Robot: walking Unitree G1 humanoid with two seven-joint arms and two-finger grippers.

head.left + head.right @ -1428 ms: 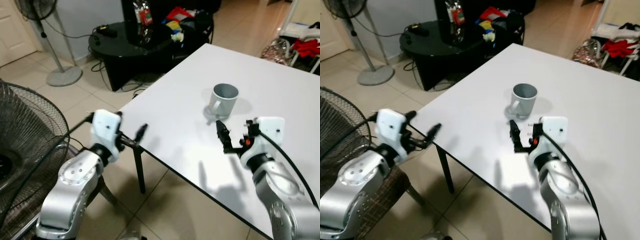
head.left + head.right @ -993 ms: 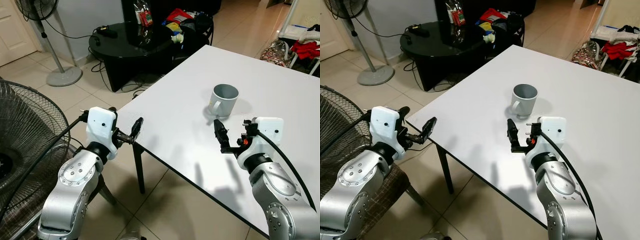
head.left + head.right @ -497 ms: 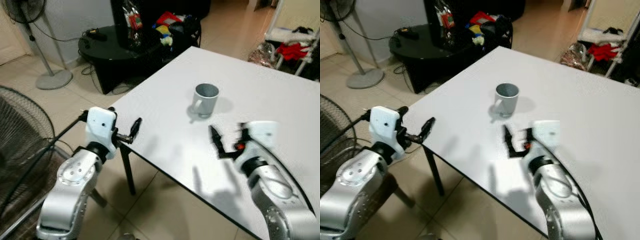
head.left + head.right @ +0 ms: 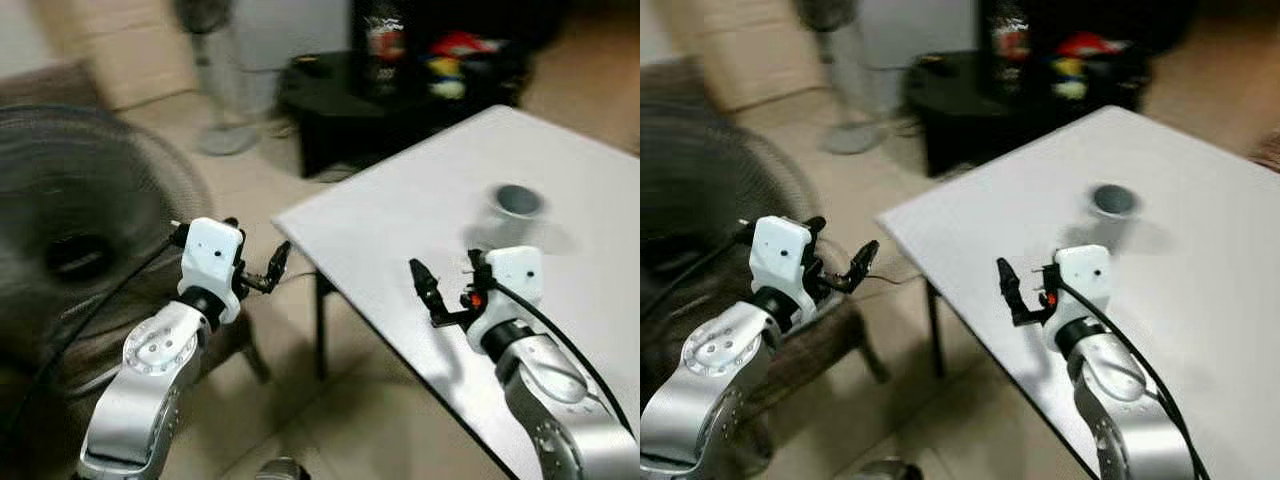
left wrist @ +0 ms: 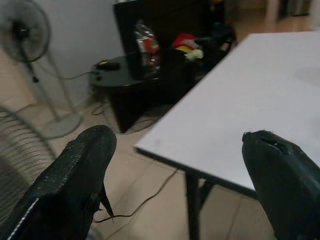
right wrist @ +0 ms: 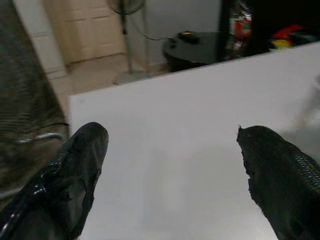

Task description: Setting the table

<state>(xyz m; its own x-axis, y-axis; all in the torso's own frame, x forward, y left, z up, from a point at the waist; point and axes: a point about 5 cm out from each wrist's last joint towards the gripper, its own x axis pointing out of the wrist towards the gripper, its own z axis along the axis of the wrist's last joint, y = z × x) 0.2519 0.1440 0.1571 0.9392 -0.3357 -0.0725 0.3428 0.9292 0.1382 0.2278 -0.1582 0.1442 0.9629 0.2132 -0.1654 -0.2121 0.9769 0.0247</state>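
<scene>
The grey mug (image 4: 517, 203) stands upright on the white worktop (image 4: 420, 210), well in from its corner and smeared by motion blur. The right claw (image 4: 440, 296) hovers low over the worktop short of the mug, fingers spread wide and holding nothing. The left claw (image 4: 268, 271) hangs off the worktop's corner over the floor, open and empty too. With the mug set down and both claws free, the robot seems to be between items, probably turning off to fetch the next one; that calls for walking clear of the worktop. Against half a second ago the whole scene has swung: the mug sits farther to the right, and the big floor fan (image 4: 80, 225) looms larger.
</scene>
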